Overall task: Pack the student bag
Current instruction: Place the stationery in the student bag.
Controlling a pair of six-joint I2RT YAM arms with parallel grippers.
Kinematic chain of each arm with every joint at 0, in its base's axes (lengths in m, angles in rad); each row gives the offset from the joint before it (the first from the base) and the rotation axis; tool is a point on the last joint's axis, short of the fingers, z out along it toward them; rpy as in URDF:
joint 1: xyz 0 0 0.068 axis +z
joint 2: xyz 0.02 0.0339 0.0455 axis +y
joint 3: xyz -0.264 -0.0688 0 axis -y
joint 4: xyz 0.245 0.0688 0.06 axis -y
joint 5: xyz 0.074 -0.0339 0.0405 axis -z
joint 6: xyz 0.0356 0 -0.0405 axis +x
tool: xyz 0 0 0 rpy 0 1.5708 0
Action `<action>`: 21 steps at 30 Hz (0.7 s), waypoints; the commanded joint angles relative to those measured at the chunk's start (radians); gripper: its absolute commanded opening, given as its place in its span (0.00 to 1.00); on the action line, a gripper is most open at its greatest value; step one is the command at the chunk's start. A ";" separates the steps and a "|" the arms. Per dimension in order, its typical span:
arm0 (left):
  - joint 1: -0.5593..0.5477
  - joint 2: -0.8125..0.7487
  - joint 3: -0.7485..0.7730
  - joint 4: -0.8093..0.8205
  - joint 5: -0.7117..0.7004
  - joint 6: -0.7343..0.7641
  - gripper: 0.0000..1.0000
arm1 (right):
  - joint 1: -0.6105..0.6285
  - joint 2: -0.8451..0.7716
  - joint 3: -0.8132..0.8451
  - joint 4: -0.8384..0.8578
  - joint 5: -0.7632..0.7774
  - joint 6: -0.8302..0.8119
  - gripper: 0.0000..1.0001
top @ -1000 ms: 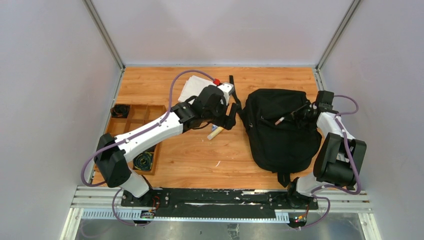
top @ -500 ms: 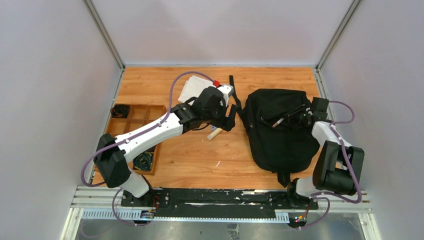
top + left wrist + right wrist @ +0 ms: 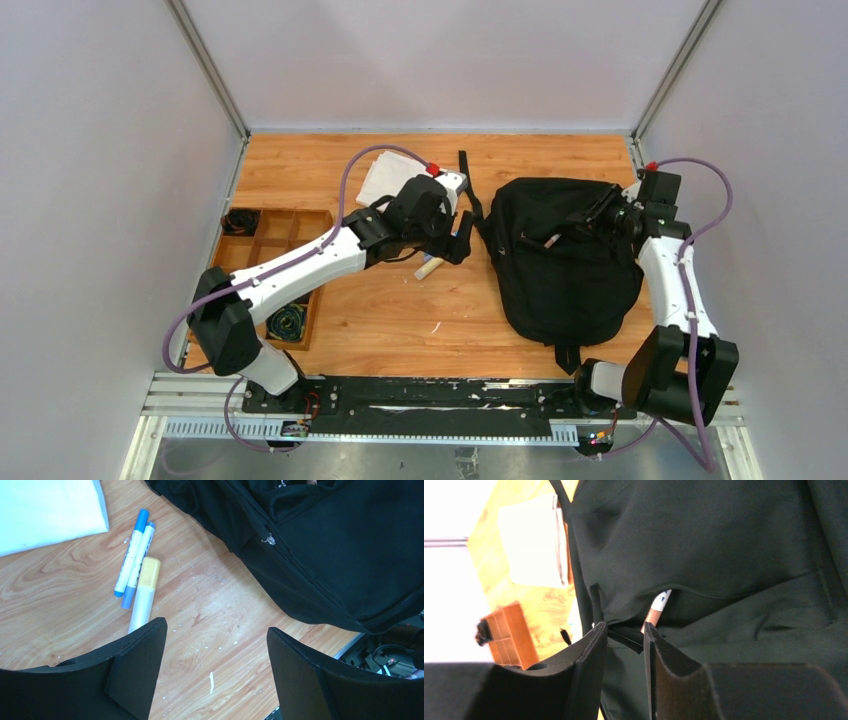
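The student bag [image 3: 560, 265], a large black backpack, lies on the right of the table; it also covers the upper right of the left wrist view [image 3: 350, 545] and fills most of the right wrist view [image 3: 734, 540]. A pen [image 3: 551, 240] sticks out of its open front pocket, white and copper in the right wrist view [image 3: 655, 611]. My right gripper [image 3: 592, 218] hovers at that pocket, its jaws [image 3: 624, 635] a narrow gap apart with a black zipper tab [image 3: 630, 638] beyond them. My left gripper [image 3: 462, 240] is open and empty [image 3: 217, 630] above the wood. Two blue markers [image 3: 131, 560] and a yellow-capped marker [image 3: 144, 594] lie just left of it.
A folded white cloth [image 3: 385, 175] lies at the back, left of the bag. A wooden compartment tray [image 3: 270, 240] with coiled cables [image 3: 288, 320] stands at the left edge. A bag strap [image 3: 466, 180] trails toward the back. Enclosure walls stand on three sides.
My right arm's elbow has straightened and its wrist swung toward the back right, the gripper staying at the bag's pocket. The pen stays in the pocket. The left arm has barely moved.
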 commanded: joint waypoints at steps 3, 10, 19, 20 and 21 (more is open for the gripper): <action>-0.008 -0.027 -0.022 0.039 0.016 -0.011 0.80 | 0.113 0.029 0.130 -0.251 0.239 -0.370 0.37; -0.014 -0.026 -0.029 0.048 0.057 -0.025 0.81 | 0.438 0.155 0.242 -0.365 0.793 -0.625 0.51; -0.156 0.026 -0.059 0.153 0.039 -0.169 0.81 | 0.292 0.173 0.250 -0.443 0.759 -0.485 0.67; -0.185 0.044 -0.059 0.169 0.013 -0.214 0.82 | 0.259 0.151 0.237 -0.433 0.723 -0.471 0.67; -0.208 0.065 -0.063 0.195 -0.014 -0.267 0.82 | 0.218 0.126 0.226 -0.427 0.691 -0.458 0.67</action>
